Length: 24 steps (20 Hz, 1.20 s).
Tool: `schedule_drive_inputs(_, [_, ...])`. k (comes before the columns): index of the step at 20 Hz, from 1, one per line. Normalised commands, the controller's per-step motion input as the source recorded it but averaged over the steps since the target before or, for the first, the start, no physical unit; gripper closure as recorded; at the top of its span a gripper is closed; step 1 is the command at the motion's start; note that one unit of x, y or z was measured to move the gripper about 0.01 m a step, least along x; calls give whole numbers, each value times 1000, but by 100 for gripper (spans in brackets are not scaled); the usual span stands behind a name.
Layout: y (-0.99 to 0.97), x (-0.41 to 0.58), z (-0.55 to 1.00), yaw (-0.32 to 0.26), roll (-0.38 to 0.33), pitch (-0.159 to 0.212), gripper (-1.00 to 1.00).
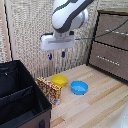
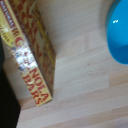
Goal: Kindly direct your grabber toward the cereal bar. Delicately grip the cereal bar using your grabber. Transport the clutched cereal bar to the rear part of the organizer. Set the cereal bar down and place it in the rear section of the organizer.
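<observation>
The cereal bar (image 1: 50, 90) is a yellow-orange box with red and white print, standing on the wooden table just beside the organizer. In the wrist view it (image 2: 30, 52) reads "granola bars". The organizer (image 1: 20, 97) is a large black fabric box with dividers at the exterior view's left. My grabber (image 1: 56, 54) hangs well above the table, over the yellow bowl and the cereal bar, with its blue-tipped fingers apart and nothing between them. Its fingers do not show in the wrist view.
A yellow bowl (image 1: 59, 80) sits just beside the cereal bar. A blue bowl (image 1: 79, 87) sits further toward the exterior view's right and also shows in the wrist view (image 2: 119, 30). A wooden drawer cabinet (image 1: 110, 45) stands at the back right.
</observation>
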Motion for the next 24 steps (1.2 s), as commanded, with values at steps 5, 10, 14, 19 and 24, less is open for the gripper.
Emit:
schedule_drive_inputs(5, [545,-62,-210,45,-144,2,-100])
schedule_drive_inputs(10, [346,-34,-353,115,-97,2,-100])
schedule_drive_inputs(14, [196,-16,-376,214,-65,0,-100])
schedule_drive_inputs(19, [33,-5,-299,254,-56,0,-100])
schedule_drive_inputs(24, [-124,0,-198,278,-29,0,-100])
